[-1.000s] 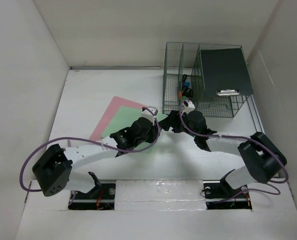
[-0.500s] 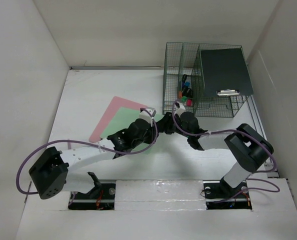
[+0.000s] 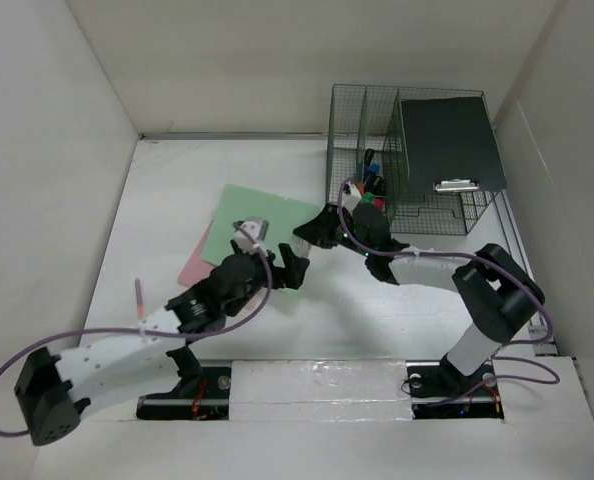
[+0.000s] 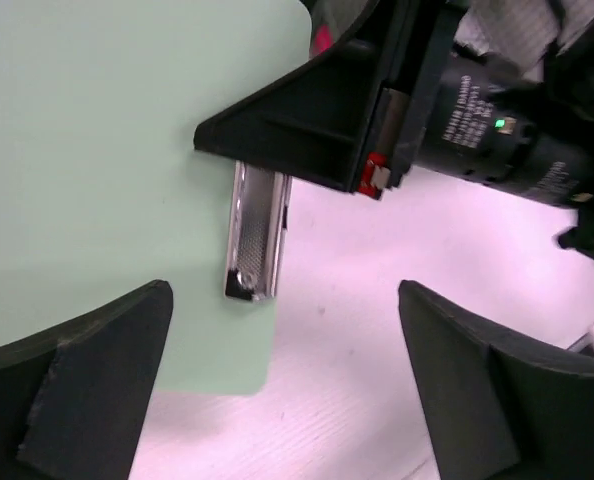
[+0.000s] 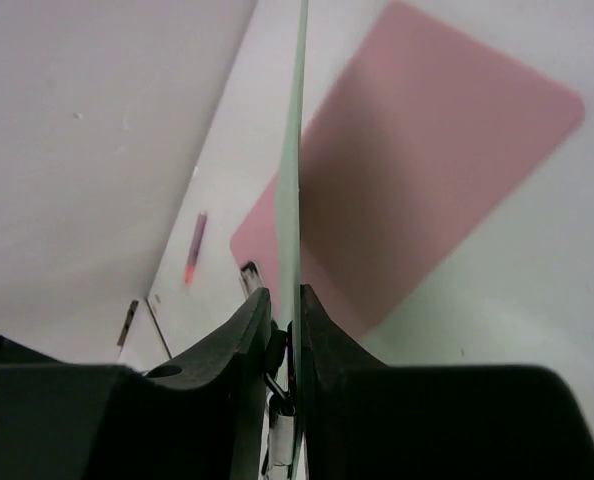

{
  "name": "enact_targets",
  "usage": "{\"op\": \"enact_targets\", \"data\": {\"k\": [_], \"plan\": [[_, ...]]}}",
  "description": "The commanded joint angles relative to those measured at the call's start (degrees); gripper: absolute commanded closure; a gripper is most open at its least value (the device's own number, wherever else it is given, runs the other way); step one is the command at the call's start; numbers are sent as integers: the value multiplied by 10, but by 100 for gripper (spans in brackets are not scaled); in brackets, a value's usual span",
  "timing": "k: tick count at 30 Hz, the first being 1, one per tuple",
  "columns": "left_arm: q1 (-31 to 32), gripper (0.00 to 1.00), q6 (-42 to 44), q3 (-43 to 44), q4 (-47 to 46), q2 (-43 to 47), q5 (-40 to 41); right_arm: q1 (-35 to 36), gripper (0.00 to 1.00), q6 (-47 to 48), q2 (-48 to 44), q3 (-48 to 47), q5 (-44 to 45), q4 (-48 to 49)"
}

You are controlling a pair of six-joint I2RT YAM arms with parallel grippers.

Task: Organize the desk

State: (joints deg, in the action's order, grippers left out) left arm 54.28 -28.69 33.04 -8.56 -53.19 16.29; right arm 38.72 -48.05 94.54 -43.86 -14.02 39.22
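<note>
Your desk (image 3: pixel 177 190) spans the whole floor of the scene, fixed and flat. The piece to handle is the green board (image 3: pixel 262 205) at its middle, overlapping a pink board (image 3: pixel 192 268). I'd judge the green one thin, stiff, light and slick, best taken by the metal clip (image 4: pixel 254 235), where the right gripper (image 5: pixel 285 305) is pinching it. The left gripper (image 4: pixel 284 290) hangs spread on its near side, holding nothing. The right fingers hide part of the clip. The pink streak at near left is probably a pen (image 3: pixel 137 297).
</note>
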Motion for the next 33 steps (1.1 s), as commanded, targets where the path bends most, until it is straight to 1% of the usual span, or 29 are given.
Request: {"op": "enact_targets", "data": {"k": [1,2,3,5,7,9,11,12,14,15,16,17,18,21,22,25,26,28,29,33], "plan": [[4,6,-22,-42,-38,113,72,5,96,49,-36,-77,28,-20],[9,1,-23,-49,-42,167,80,5,96,56,-38,-92,31,-29],[9,1,-25,-53,-50,192,87,5,96,70,-41,-124,34,-37],[9,1,-30,-55,-38,233,113,-9,97,84,-59,-153,43,-65],[9,1,-37,-35,-17,241,133,-22,99,101,-85,-185,54,-84],[9,1,-41,-25,-1,241,136,-55,99,107,-105,-204,53,-92],[9,1,-42,-31,-8,241,131,-83,100,108,-139,-224,49,-107],[9,1,-40,-34,-21,239,128,-114,100,108,-153,-228,49,-115],[9,1,-35,-39,-27,224,116,-147,100,104,-200,-220,58,-119],[9,1,-33,-39,-32,217,110,-182,100,97,-215,-214,62,-118],[9,1,-33,-41,-35,209,102,-202,100,87,-228,-205,64,-118],[9,1,-32,-40,-41,190,99,-223,100,77,-244,-182,66,-117],[9,1,-29,-39,-44,181,95,-263,100,59,-274,-169,67,-115],[9,1,-16,-32,-52,149,68,-318,100,12,-330,-108,91,-108],[9,1,-16,-38,-59,143,64,-354,100,0,-341,-91,96,-104],[9,1,-15,-40,-76,120,45,-407,100,-43,-375,-41,96,-94],[9,1,-14,-39,-74,111,43,-439,100,-51,-383,-33,99,-94],[9,1,-12,-45,-78,105,37,-471,100,-68,-406,-4,101,-95],[9,1,-13,-50,-87,102,37,-501,100,-79,-412,15,96,-93],[9,1,-8,-50,-90,96,32,-549,100,-91,-417,32,80,-89]]}}
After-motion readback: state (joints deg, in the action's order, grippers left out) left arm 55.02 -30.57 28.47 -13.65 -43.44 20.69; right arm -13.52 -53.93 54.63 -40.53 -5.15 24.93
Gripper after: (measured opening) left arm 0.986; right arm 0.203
